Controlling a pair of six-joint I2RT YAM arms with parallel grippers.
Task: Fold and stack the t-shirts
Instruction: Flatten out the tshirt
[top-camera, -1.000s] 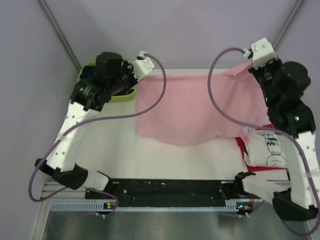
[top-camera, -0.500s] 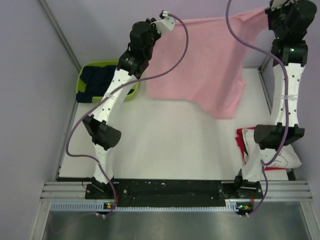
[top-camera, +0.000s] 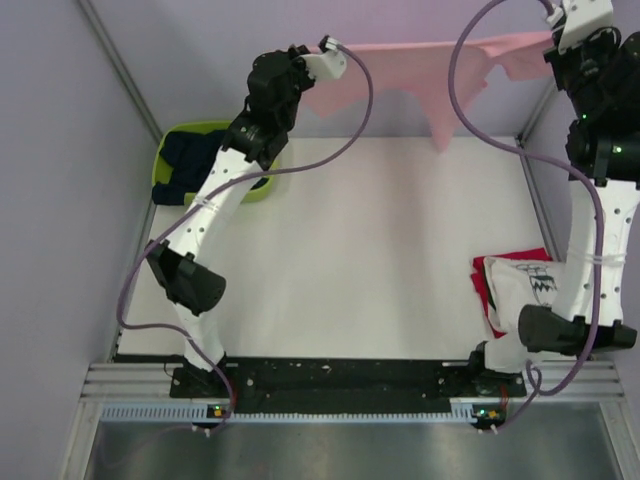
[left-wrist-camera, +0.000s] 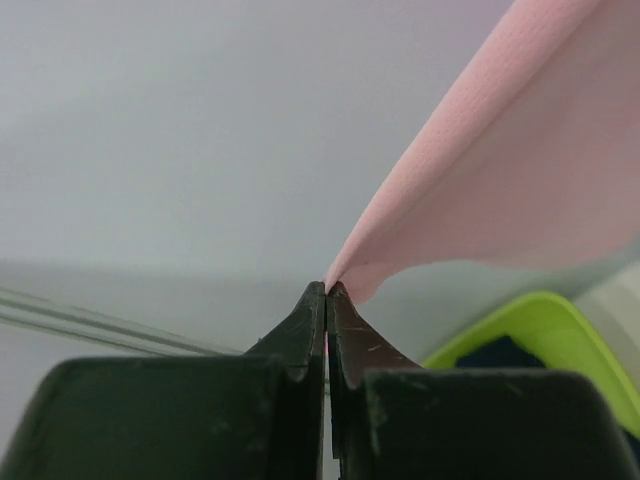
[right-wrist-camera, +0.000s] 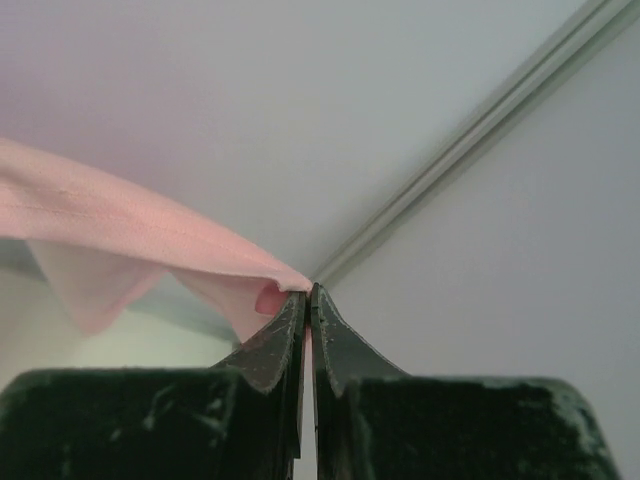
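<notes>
The light pink t-shirt (top-camera: 430, 75) hangs stretched in the air between both raised arms, high over the table's far edge. My left gripper (top-camera: 322, 48) is shut on its left corner; the wrist view shows the pink cloth (left-wrist-camera: 500, 180) pinched at the fingertips (left-wrist-camera: 310, 310). My right gripper (top-camera: 552, 38) is shut on the right corner, with pink cloth (right-wrist-camera: 120, 235) at its tips. The white t-shirt with black drawing (top-camera: 532, 292) lies folded on the red t-shirt (top-camera: 484, 290) at the right. The dark navy t-shirt (top-camera: 195, 155) lies in the basket.
The lime-green basket (top-camera: 168, 150) stands at the table's far left; its rim also shows in the left wrist view (left-wrist-camera: 540, 325). The white table surface (top-camera: 360, 260) lies below the hanging shirt. Purple cables loop from both arms. The black base rail runs along the near edge.
Both arms have lifted the pink t-shirt off the table, up and toward the far wall. It now hangs higher and stretched flatter than half a second ago.
</notes>
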